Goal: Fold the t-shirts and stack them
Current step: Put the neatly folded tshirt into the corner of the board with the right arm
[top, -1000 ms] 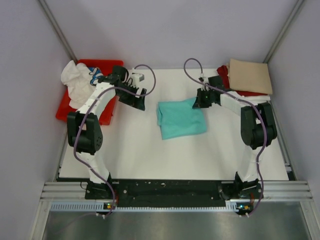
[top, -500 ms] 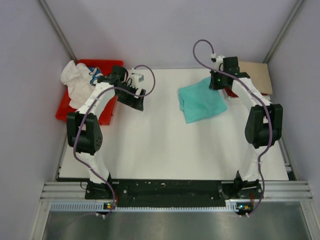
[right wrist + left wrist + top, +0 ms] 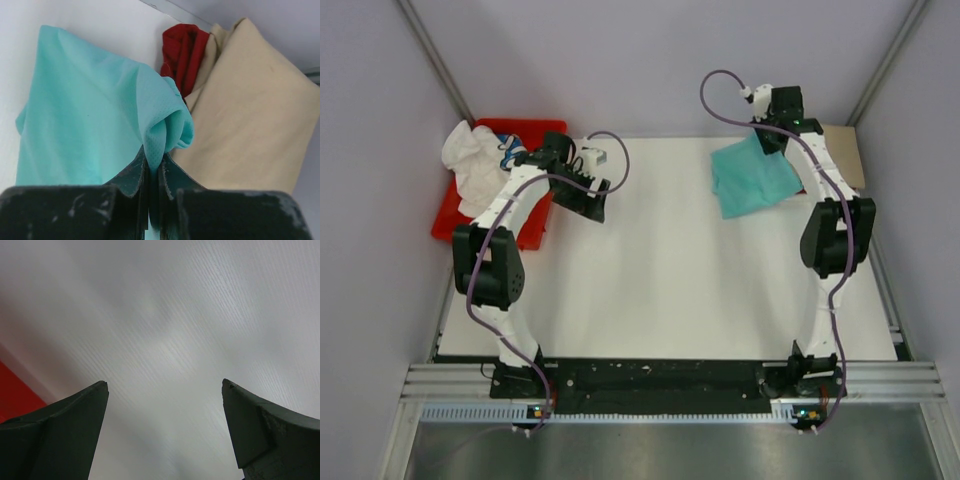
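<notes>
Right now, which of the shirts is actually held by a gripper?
The teal t-shirt: the right gripper pinches its bunched edge. The tan shirt and dark red shirt lie loose nearby, and the white shirt sits on the red tray, all untouched.

The left arm (image 3: 510, 205) is bent at the elbow and reaches forward, the left gripper (image 3: 165, 385) tilted down with jaws spread wide, while the right arm (image 3: 830, 200) stretches far forward, the right gripper (image 3: 153, 165) pinched tight on the teal t-shirt (image 3: 90, 110).
</notes>
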